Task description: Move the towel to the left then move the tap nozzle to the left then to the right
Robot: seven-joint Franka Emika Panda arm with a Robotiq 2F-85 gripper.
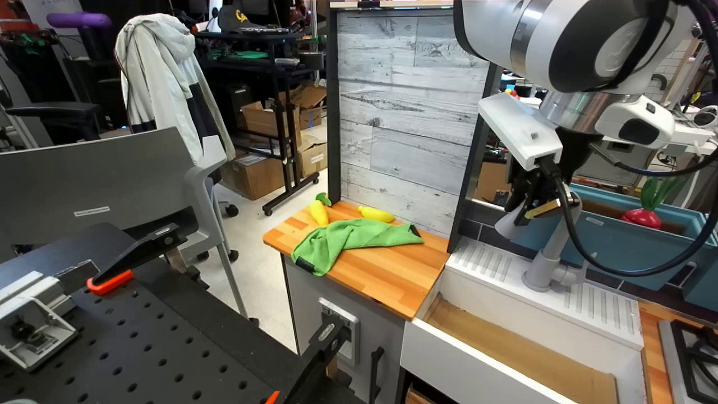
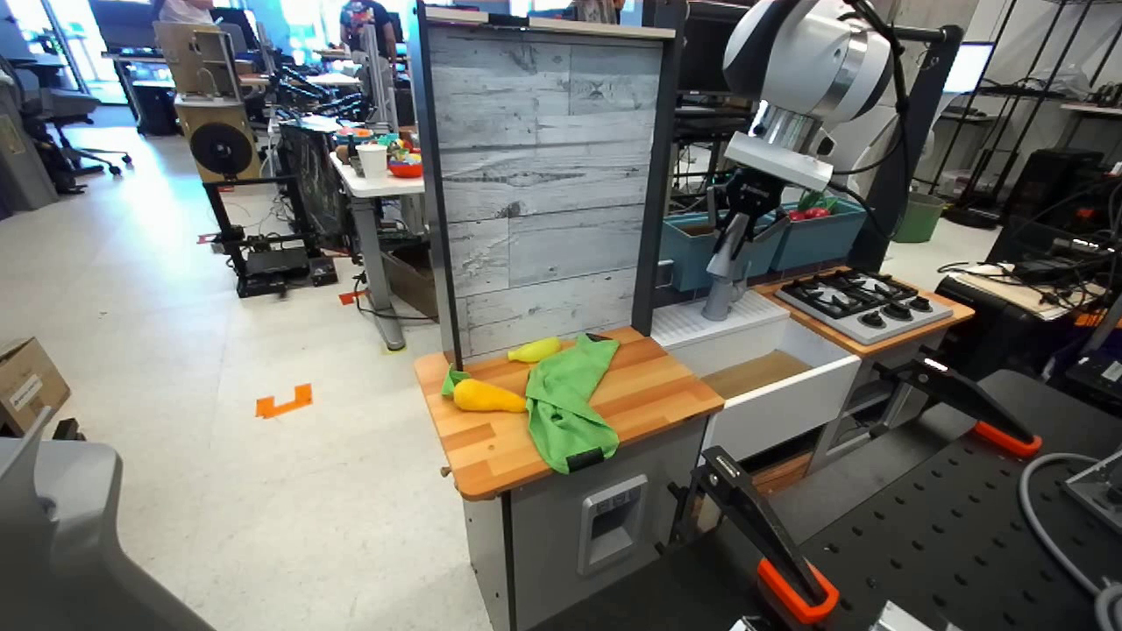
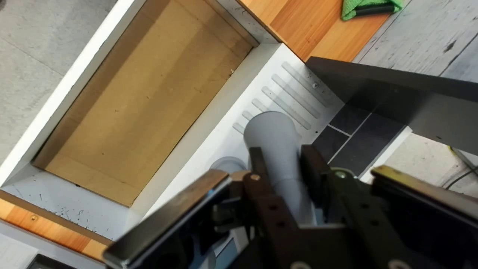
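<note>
Your tool (image 3: 284, 153) grips the grey faucet spout (image 3: 273, 130) (green towel (image 1: 348, 238) on the bench (image 1: 387, 275)), the leftward swing presumably in hand; next, sweep it gently right.

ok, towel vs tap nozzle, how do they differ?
The towel is green with black patches; the tap nozzle is plain grey.
The towel lies rumpled on the wooden counter; the tap nozzle arches above the white ledge.
The gripper is closed on the tap nozzle; nothing grips the towel.
Both show in all three views.
</note>
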